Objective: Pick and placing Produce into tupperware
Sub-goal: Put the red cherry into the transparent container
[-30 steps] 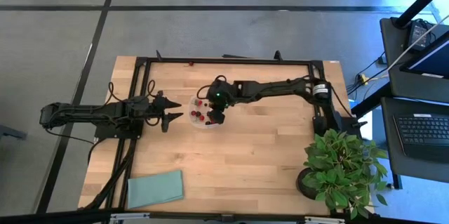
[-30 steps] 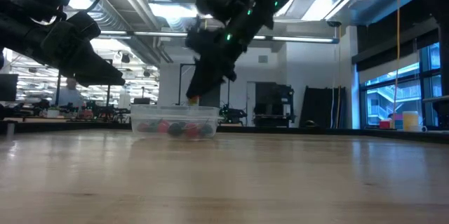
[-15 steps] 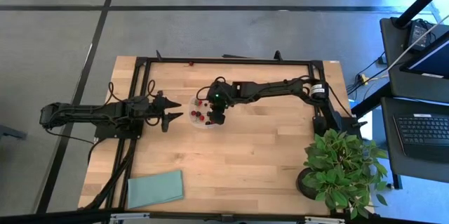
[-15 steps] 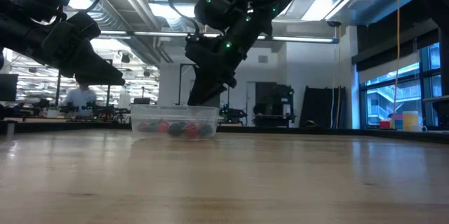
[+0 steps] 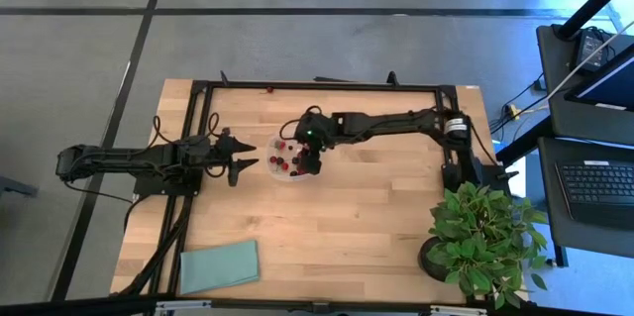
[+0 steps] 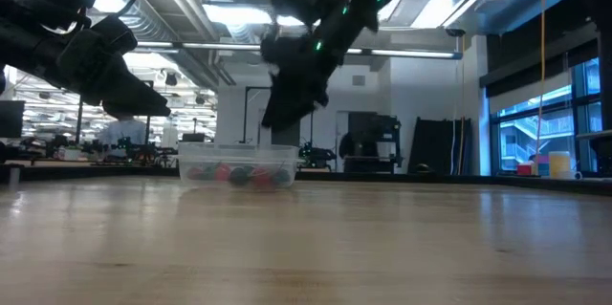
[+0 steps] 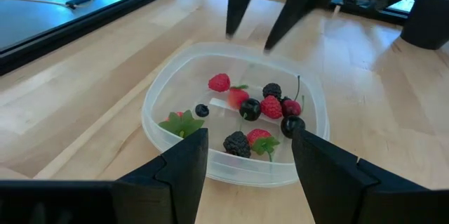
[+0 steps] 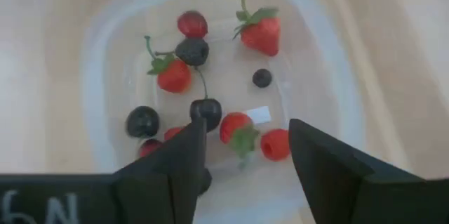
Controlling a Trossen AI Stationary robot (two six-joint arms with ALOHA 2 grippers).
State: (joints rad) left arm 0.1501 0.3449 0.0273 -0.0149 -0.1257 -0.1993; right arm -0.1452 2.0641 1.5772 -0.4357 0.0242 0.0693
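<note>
I have the right gripper (image 5: 313, 164) hanging over the tupperware (image 5: 286, 158), fingers spread apart with nothing between them, while the left gripper (image 5: 245, 164) waits just beside the tupperware on the side away from the potted plant (image 5: 483, 232), its fingers also parted and empty.

My worry from here is the tupperware itself: it is light, shallow and loose on the wooden surface (image 5: 347, 227), so a finger that clips its rim on the way up or down would likely slide or tip it and scatter what is inside. The two grippers also sit close together across the tupperware, and an unplanned move by either could bring them into contact. One small red piece (image 5: 270, 88) lies well apart from the tupperware at the surface's far edge, against the black frame; I judge it easy to miss and awkward to pinch there.

The tupperware is clear and colourless, roughly square with rounded corners. Inside it lies the produce (image 8: 203, 90): small red strawberries with green tops, raspberries, blackberries, dark cherries on stems and a blueberry, spread loosely in one layer across the floor.
</note>
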